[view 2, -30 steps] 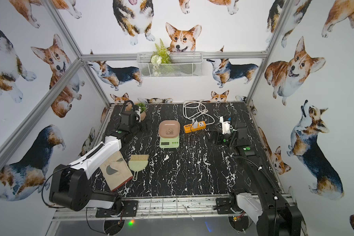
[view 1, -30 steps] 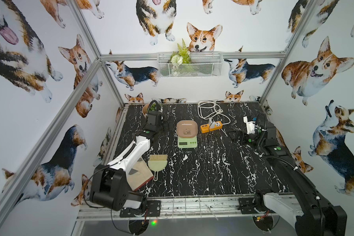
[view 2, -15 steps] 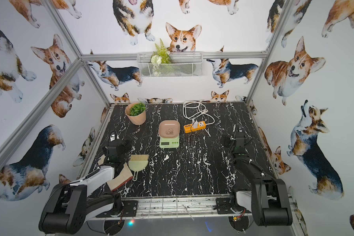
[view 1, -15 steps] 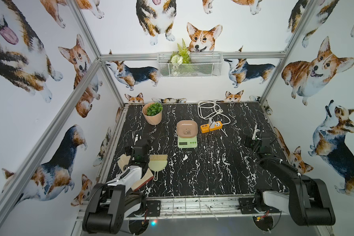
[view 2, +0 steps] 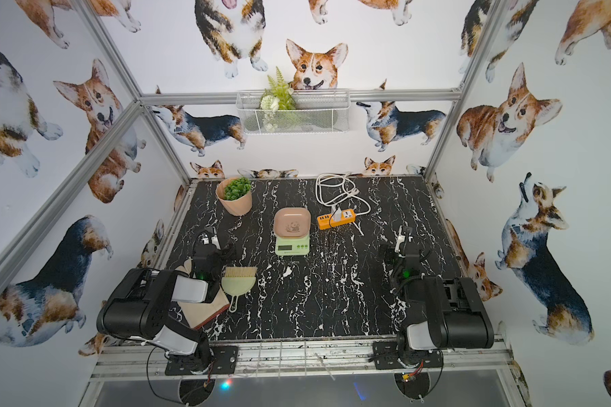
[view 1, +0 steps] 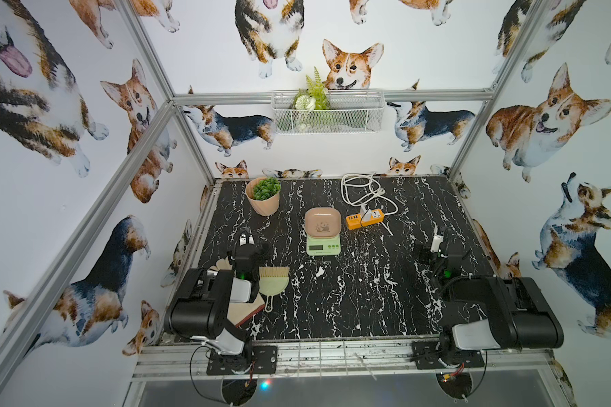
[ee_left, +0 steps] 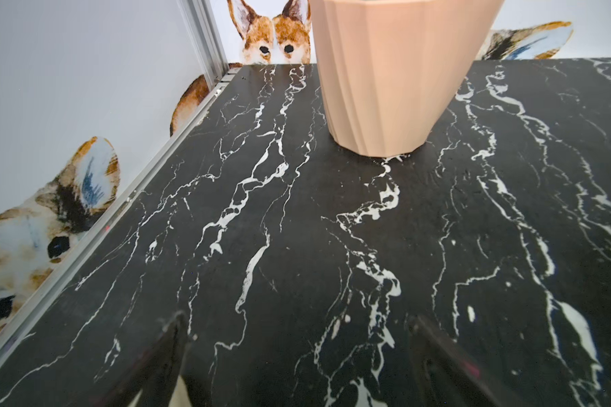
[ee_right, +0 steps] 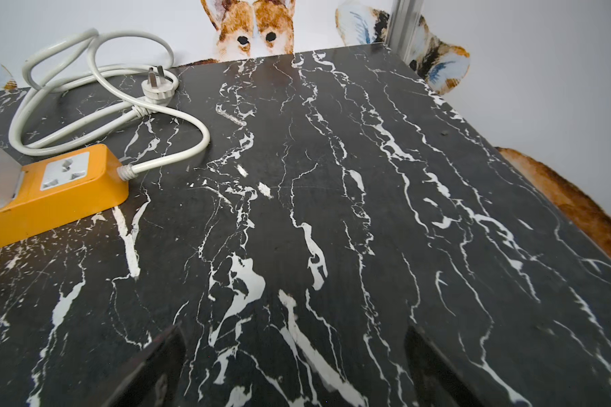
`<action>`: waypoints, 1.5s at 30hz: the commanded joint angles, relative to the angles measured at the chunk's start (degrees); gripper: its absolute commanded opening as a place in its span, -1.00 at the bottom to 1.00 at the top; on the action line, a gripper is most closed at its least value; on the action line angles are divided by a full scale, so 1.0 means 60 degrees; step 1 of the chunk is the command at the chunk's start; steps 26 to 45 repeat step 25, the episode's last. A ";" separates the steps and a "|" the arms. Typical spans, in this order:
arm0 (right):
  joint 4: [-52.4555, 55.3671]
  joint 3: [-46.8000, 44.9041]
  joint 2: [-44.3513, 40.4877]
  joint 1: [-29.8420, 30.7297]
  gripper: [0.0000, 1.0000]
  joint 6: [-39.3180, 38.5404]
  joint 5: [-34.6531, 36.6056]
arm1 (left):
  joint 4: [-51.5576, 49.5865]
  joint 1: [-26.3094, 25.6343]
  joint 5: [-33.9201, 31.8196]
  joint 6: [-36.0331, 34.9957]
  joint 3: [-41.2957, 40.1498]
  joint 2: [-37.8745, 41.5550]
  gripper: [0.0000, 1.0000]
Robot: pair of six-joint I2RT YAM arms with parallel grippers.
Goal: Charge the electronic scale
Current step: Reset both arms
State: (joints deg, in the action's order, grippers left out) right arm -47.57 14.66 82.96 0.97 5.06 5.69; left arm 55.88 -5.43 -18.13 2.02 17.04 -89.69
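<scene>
Scale (view 1: 322,243) mid tabletop (view 1: 350,299), toward far edge, pink tray on top. Orange power strip (view 1: 362,221) just beside it on right-edge side, white cable (view 1: 358,190) coiled behind. Left gripper (ee_left: 297,370) jaws wide, empty, facing plant pot (ee_left: 392,77). Right gripper (ee_right: 293,366) wide, empty, near right edge.

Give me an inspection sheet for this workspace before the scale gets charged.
Surface: black marble tabletop, no spills seen.
Job's things: electronic scale mid-table, pink tray on top; orange power strip beside it, white adapter plugged in.
Clutter: potted plant at rear; dustpan with brush and tan board by the left arm.
Grippers: left gripper and right gripper open, empty, over bare table.
Cables: white cord coiled at rear, its plug lying loose; none seen reaching the scale.
Surroundings: corgi-print walls; wire basket with greenery on back wall.
</scene>
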 commanded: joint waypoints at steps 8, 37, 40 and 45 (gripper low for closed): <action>-0.0177 0.0671 0.0124 -0.0022 0.99 -0.0289 -0.0480 | -0.0214 -0.0041 0.0283 -0.0267 0.0709 -0.0062 1.00; 0.0129 0.0743 0.0033 -0.0022 0.99 -0.0272 -0.0477 | -0.0284 -0.0040 0.0301 -0.0257 0.0729 -0.0051 1.00; 0.0129 0.0743 0.0033 -0.0022 0.99 -0.0272 -0.0477 | -0.0284 -0.0040 0.0301 -0.0257 0.0729 -0.0051 1.00; 0.0129 0.0743 0.0033 -0.0022 0.99 -0.0272 -0.0477 | -0.0284 -0.0040 0.0301 -0.0257 0.0729 -0.0051 1.00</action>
